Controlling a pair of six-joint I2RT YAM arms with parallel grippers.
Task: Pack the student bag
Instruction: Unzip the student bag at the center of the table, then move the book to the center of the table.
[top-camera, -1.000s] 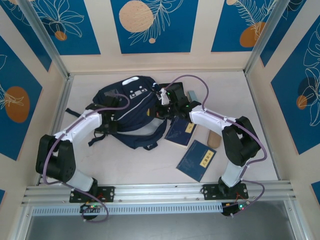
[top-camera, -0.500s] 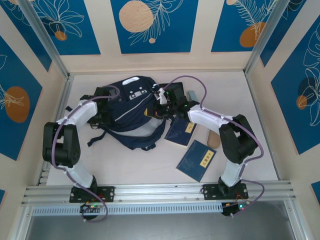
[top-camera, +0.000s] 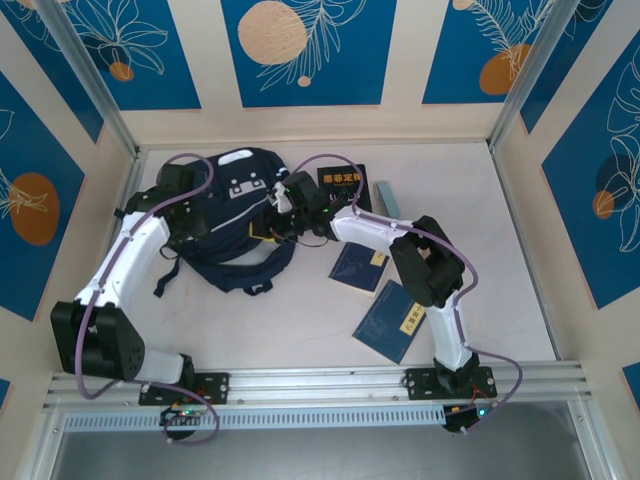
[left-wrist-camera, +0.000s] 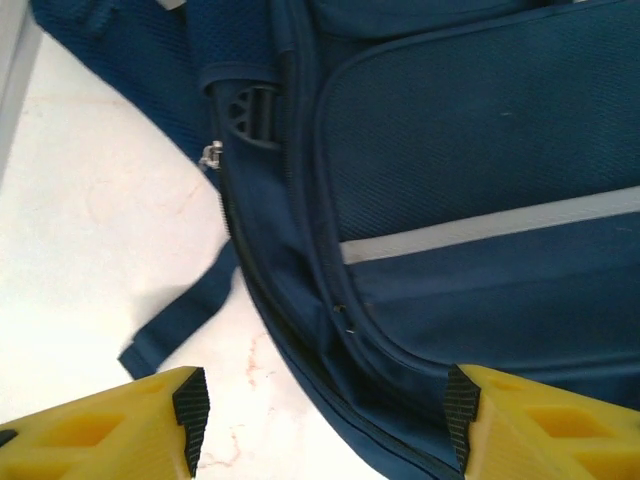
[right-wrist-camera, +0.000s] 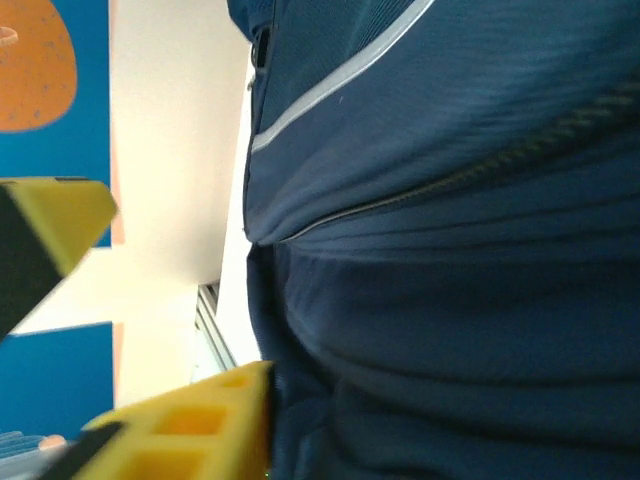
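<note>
the student bag (top-camera: 235, 210) lies at the far left of the table (top-camera: 300, 330), and packing looks barely begun, since three books (top-camera: 393, 320) lie loose to its right. its long axis runs near-to-far, white-patched top toward the back wall (top-camera: 300, 125). my left pincer (left-wrist-camera: 320, 410) gapes over its edge; my right pincer (right-wrist-camera: 185, 295) is spread beside it.

**Bright, even light; close views go soft**

Overhead, diffuse light falls evenly and the picture is sharp. The large navy fabric backpack (top-camera: 235, 240) casts only a faint, soft shadow on the pale marbled tabletop (top-camera: 300, 320). The left wrist view shows crisp weave, with the left yellow plastic fingers (left-wrist-camera: 100, 425) slightly soft. The right wrist view is softer, and the right yellow plastic fingers (right-wrist-camera: 190, 425) are defocused against a washed-out cream wall (right-wrist-camera: 170, 150).
</note>
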